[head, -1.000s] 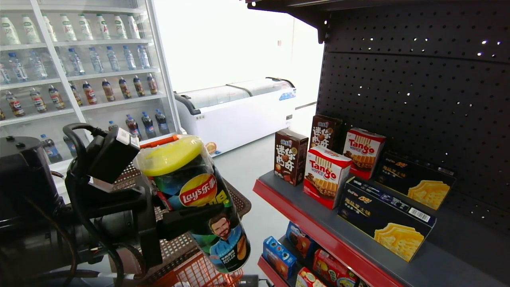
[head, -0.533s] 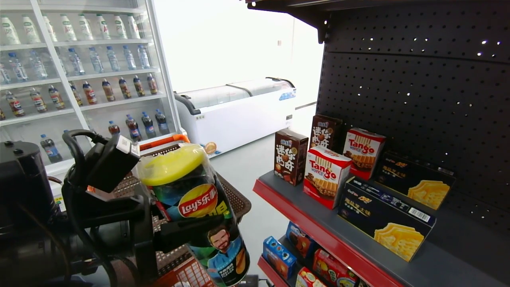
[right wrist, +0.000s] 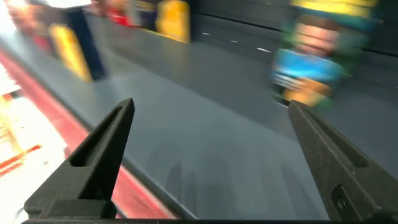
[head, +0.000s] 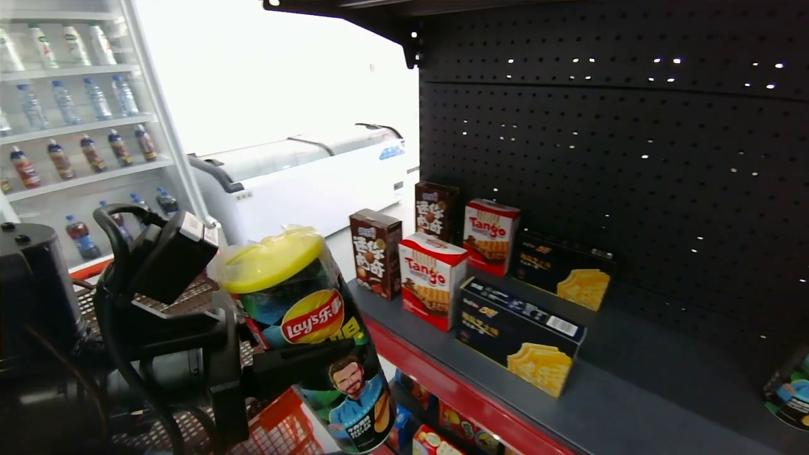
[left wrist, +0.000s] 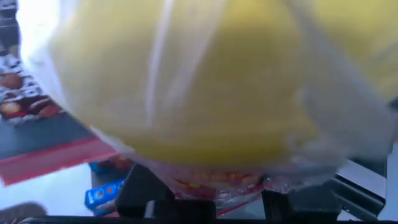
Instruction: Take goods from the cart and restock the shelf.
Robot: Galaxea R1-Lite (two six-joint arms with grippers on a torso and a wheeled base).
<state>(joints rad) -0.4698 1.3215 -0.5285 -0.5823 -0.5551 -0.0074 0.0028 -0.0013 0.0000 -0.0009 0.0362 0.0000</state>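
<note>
My left gripper [head: 253,354] is shut on a tall chips can [head: 316,335] with a yellow lid [head: 272,259], wrapped in clear plastic, held upright above the orange cart [head: 278,430]. The yellow lid [left wrist: 199,81] looms close in the left wrist view, with the gripper's fingers [left wrist: 140,193] under it. The grey shelf [head: 607,404] with its red front edge runs to the right of the can. My right gripper [right wrist: 211,162] stands open over bare shelf surface [right wrist: 205,118]. A matching chips can [right wrist: 311,62] stands beyond the right gripper, at the shelf's right end.
On the shelf stand brown snack boxes [head: 376,253], red-and-white wafer boxes [head: 433,281] and dark cracker boxes [head: 518,328]. A black pegboard [head: 600,158] backs the shelf. Lower shelves hold more snacks [head: 436,442]. A drinks fridge [head: 69,126] and chest freezer [head: 297,170] stand behind.
The head view has swung right, so the shelf and fridge appear shifted left. The left gripper, still holding the can, has sunk slightly in the picture.
</note>
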